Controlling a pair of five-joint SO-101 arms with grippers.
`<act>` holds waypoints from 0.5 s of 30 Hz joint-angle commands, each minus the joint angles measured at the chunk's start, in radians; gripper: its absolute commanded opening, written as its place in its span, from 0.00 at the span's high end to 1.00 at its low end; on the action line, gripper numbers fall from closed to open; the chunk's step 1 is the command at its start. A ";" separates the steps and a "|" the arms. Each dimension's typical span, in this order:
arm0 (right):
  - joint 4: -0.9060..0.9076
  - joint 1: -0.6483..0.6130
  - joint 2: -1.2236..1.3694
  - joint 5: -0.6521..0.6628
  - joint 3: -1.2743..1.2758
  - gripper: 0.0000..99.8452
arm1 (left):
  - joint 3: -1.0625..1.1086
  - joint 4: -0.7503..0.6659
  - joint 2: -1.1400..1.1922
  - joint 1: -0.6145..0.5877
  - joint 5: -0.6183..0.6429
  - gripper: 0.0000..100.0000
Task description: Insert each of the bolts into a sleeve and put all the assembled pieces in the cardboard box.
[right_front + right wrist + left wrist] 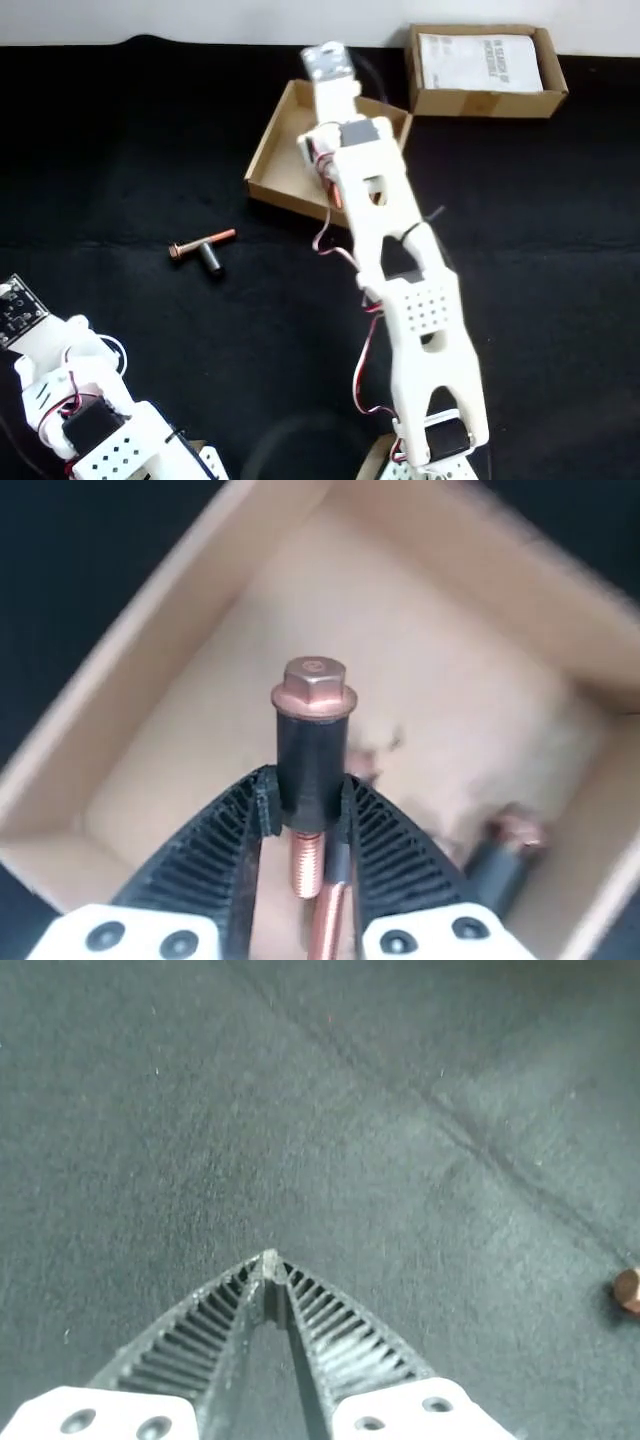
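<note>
Black cloth tabletop [120,150], right gripper [305,792] is hanging over the cardboard box [150,670]
It's pinching a sleeved bolt [310,745], head pointing away from the box floor; left gripper [270,1265] is sitting closed and empty.

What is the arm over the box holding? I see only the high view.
Observer: The right gripper is shut on a sleeve with a bolt through it, above the box.
Operator: Is anything in the box already?
Observer: At least one assembled piece lies on its floor.
Operator: And the other arm?
Observer: The left gripper is shut and empty, over the cloth.
</note>
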 commanded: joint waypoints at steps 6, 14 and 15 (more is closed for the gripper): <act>0.302 -0.097 0.097 0.273 -0.228 0.99 | 0.019 0.018 -0.007 -0.012 -0.003 0.99; 0.495 -0.137 0.099 0.282 -0.447 0.72 | 0.019 0.020 -0.007 -0.010 -0.005 0.99; 0.513 -0.142 0.099 0.282 -0.486 0.69 | 0.019 0.020 -0.007 -0.010 -0.005 0.99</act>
